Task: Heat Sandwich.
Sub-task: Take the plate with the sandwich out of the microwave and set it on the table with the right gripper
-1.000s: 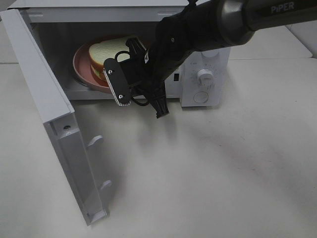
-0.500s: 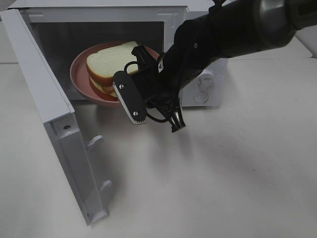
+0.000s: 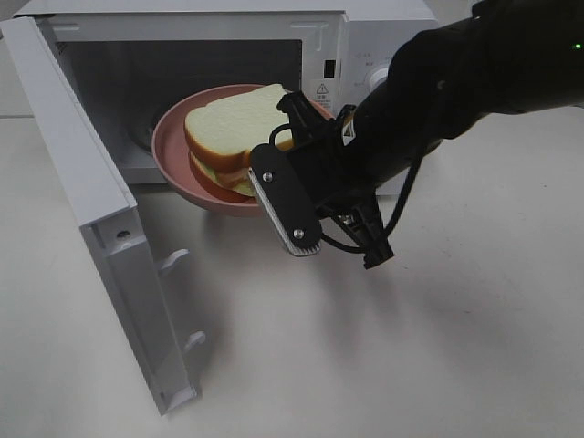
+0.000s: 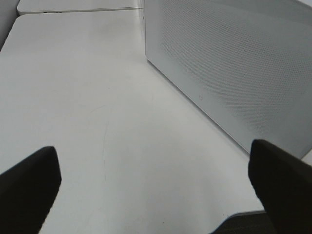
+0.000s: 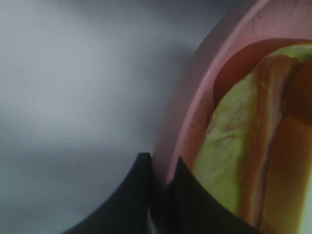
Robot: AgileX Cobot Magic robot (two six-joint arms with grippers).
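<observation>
Task stage: the white microwave oven stands with its white door swung wide; the round pink plate sits partly across the cavity sill, half in, half out. Against the earlier pictures it is coming out; the door is not closed and nothing shows the dial being set.
Sandwich place: the small white-bread sandwich with tan crust and yellow-green layer lies on the pink plate, at about 11 o'clock from the right gripper in the high view.
Sandwich pointing: its long axis runs roughly from 8 o'clock to 2 o'clock, flat on the plate, the cut side with the layers facing the open front.
Right claw: clenched on the plate's rim, one finger each side of the lip.
Left claw: the left gripper is released, fingers spread wide, grasping nothing, beside the oven's perforated wall.
</observation>
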